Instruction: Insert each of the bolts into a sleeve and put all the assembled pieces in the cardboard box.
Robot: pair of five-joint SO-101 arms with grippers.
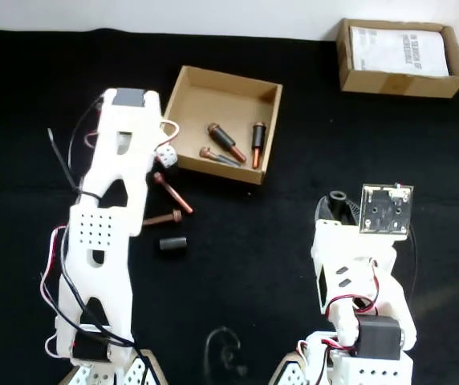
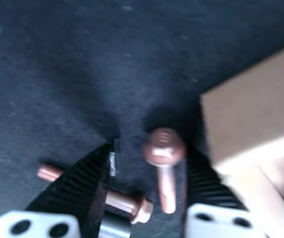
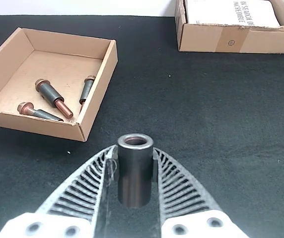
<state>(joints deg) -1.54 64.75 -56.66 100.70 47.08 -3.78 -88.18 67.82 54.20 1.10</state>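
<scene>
Left gripper [image 2: 151, 154] spread, straddling one of two loose copper bolts [image 2: 164, 163] beside open brown cardboard box [image 1: 213, 104]. Right gripper [image 3: 135, 154] pinches one upright dark metal sleeve [image 3: 135, 178]. Three assembled pieces [image 1: 226, 141] lie in box. One loose black sleeve [image 1: 173, 245] lies on black table [image 1: 278, 241].

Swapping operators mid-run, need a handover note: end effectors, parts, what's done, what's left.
Left end effector: open, fingers either side of a loose bolt on the table beside the cardboard box.
Right end effector: shut on an upright sleeve, bore facing up.
On the table: a second bolt and a spare sleeve, apart from each other.
Done: three assembled pieces lie in the box.
Left: join two bolts with two sleeves, then box both.
</scene>
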